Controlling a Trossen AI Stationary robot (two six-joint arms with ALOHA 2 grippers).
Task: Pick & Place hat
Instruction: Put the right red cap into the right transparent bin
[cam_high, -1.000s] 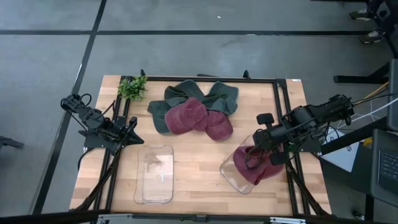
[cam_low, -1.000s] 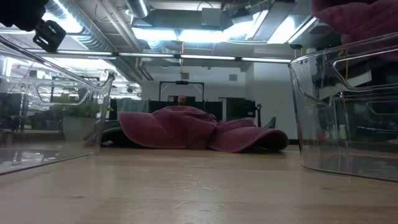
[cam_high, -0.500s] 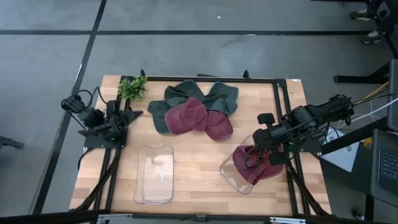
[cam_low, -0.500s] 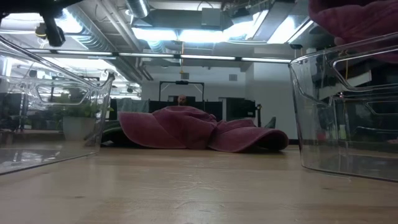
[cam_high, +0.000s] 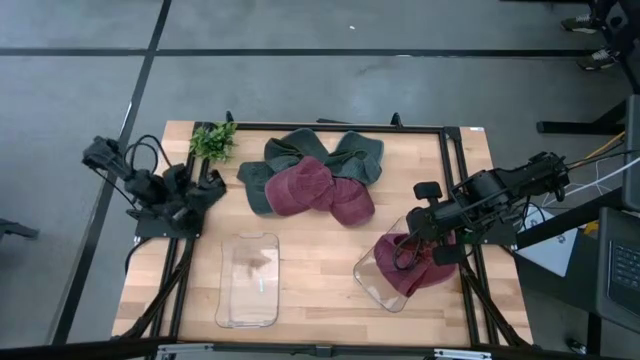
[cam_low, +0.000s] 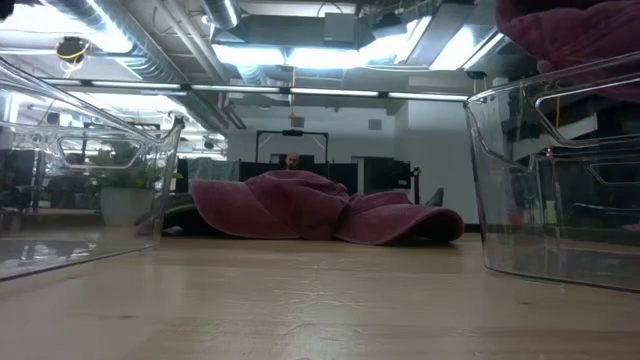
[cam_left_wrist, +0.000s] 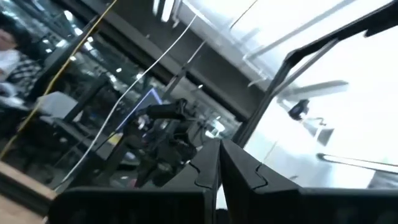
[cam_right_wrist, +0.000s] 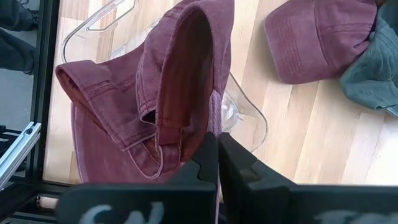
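A maroon hat (cam_high: 418, 268) hangs crumpled above the tilted clear bin (cam_high: 375, 283) near the table's right edge, and my right gripper (cam_high: 408, 243) is shut on it from above. In the right wrist view the hat (cam_right_wrist: 124, 112) fills the space ahead of the shut fingers (cam_right_wrist: 217, 142). My left gripper (cam_high: 208, 186) is rising at the table's left edge, shut (cam_left_wrist: 219, 163), pointing up into the room and touching nothing. Another clear bin (cam_high: 249, 280) sits flat on the table's near left. My right gripper pinches the maroon hat at its rim by the back opening (cam_right_wrist: 186, 132), between the two fingers. It comes from above, slanting toward the table's left. The hat sags below the fingers in the air above the bin.
A pile of green and maroon hats (cam_high: 315, 180) lies at the table's far middle and shows in the low view (cam_low: 300, 205). A small green plant (cam_high: 213, 140) stands at the far left corner. A black frame borders the table. Bare wood lies between the two bins.
My left gripper has drawn back from beside the left bin toward the table's far left, rising and tipping upward, and has passed out of the low view. The right gripper and its hat have stayed almost where they were.
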